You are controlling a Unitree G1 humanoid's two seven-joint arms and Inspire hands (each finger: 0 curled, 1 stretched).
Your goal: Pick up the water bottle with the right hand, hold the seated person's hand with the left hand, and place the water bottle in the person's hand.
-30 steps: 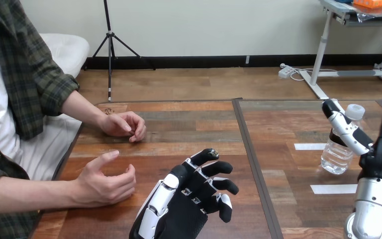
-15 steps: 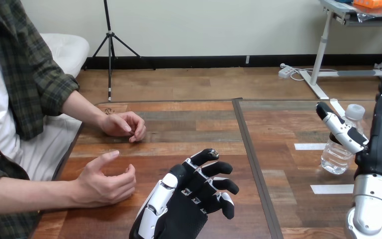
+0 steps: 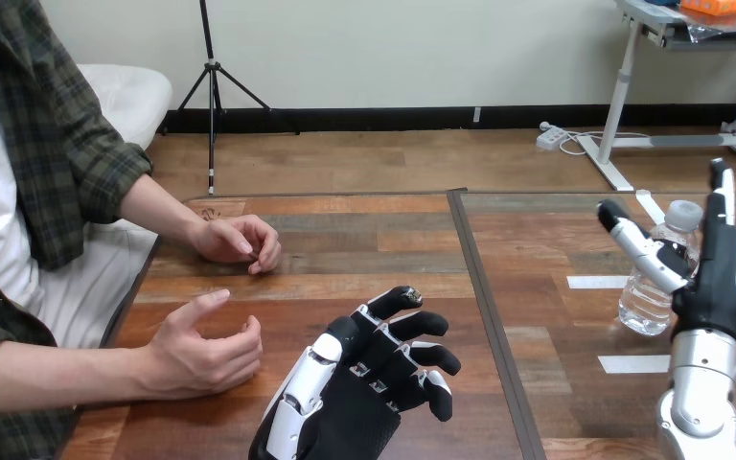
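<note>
Nearest, the left hand (image 3: 364, 388) hovers over the tabletop (image 3: 364, 244), its fingers loosely spread and holding nothing. Just to its left, apart from it, the person's nearer hand (image 3: 201, 353) rests cupped on the wood. Farther right, the right hand (image 3: 714, 287) stands upright and open (thumb angled out), with the water bottle (image 3: 644, 309) upright just behind it. The person's farther hand (image 3: 240, 240) lies curled beyond.

Black left hand (image 3: 359, 407), white shells on its back behind black-and-white jointed fingers (image 3: 420, 324). Black right hand (image 3: 709, 287), white plates along the fingers (image 3: 635, 241), round silver forearm (image 3: 701, 379) below them.
</note>
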